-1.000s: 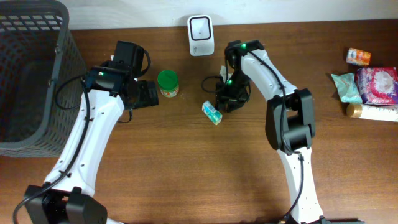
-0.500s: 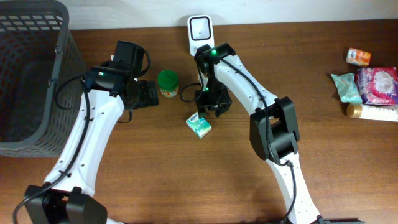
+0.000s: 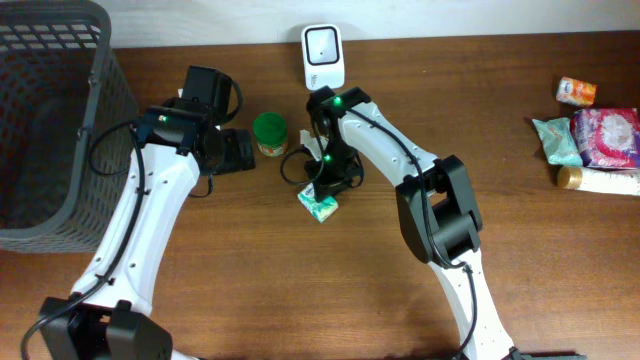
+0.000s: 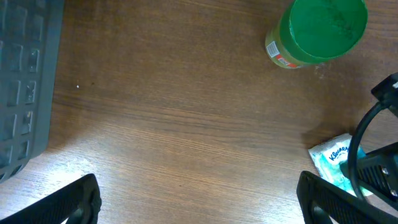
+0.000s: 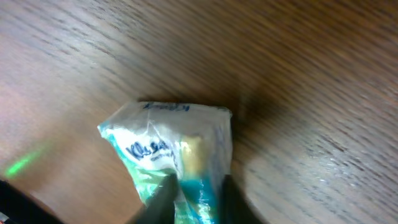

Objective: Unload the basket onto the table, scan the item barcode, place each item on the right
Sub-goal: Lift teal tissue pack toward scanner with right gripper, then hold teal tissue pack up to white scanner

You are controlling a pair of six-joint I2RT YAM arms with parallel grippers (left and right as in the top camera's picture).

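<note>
The Kleenex tissue pack (image 3: 319,206) has slid left across the wooden table (image 3: 300,290) since a second ago. It now sits below the white scanner (image 3: 323,57) and right of the green-lidded jar (image 3: 269,132). The right gripper (image 5: 198,202) swung over with it and is pinching its end, blue "Kleenex" lettering showing, while the left gripper (image 4: 199,199) hasn't budged, jaws spread wide.
</note>
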